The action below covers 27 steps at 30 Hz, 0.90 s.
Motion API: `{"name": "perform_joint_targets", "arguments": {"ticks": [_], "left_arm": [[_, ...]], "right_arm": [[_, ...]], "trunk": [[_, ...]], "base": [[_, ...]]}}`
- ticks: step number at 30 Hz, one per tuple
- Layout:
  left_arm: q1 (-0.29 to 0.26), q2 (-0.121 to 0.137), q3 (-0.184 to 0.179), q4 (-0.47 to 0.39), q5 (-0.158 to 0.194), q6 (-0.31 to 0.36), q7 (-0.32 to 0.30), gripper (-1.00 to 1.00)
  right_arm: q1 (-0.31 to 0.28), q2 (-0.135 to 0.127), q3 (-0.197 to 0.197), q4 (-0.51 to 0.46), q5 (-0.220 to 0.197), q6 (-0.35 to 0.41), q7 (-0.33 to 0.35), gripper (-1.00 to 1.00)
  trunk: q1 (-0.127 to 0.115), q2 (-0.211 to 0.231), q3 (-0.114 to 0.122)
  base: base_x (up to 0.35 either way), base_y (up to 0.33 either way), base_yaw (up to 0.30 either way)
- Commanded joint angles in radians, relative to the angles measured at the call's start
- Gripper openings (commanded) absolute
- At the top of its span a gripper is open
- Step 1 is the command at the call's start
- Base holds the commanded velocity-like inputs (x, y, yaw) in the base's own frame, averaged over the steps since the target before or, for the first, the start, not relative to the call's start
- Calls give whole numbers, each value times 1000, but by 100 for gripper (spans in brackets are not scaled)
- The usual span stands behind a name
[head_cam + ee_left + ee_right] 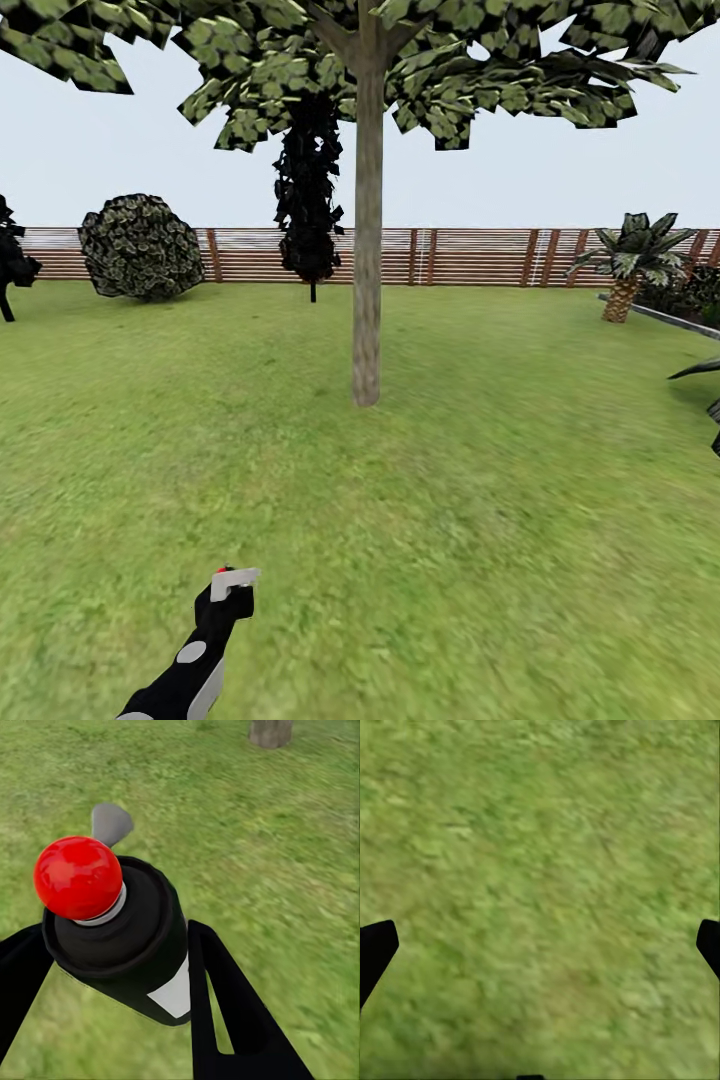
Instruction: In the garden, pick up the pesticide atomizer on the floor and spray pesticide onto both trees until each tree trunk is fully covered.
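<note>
Item, left hand (pixel 112 967): its two black fingers (pixel 225 1005) are closing on the pesticide atomizer (pixel 127 937), a dark bottle with a white label, a red ball on top and a pale grey trigger head; in the head view the left hand (pixel 228 600) is holding the pesticide atomizer (pixel 232 583) low over the lawn (pixel 450 520), well short of the tree and pointing toward it. Item, right hand (pixel 540 945): its two dark fingertips (pixel 375 949) are standing wide apart at the picture's edges, gripping nothing, with blurred grass between them. Item, tree trunk (pixel 367 240): a grey-brown column is rising straight from the lawn under a flat canopy of blocky green leaves; its base (pixel 270 731) is also showing ahead of the left hand. Item, surroundings: a brown slatted fence (pixel 470 256) is running behind the lawn, with a round bush (pixel 140 246), a dark narrow tree (pixel 308 190) and a palm-like plant (pixel 632 262) standing before it.
</note>
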Motion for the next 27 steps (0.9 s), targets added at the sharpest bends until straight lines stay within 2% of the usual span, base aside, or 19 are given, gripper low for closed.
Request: {"name": "perform_joint_targets", "arguments": {"ticks": [1,12,27], "left_arm": [[-1,-1,4,1,2,-3,-1,-100],[-1,-1,4,1,2,-3,-1,-100],[-1,-1,4,1,2,-3,-1,-100]], "right_arm": [[-1,0,-5,1,10,-3,-5,100],[-1,0,-5,1,10,-3,-5,100],[-1,0,-5,1,10,-3,-5,100]], "trunk": [[1,-2,-2],[1,-2,-2],[1,-2,-2]], "base": [[350,0,0],[350,-34,0],[325,-138,0]]}}
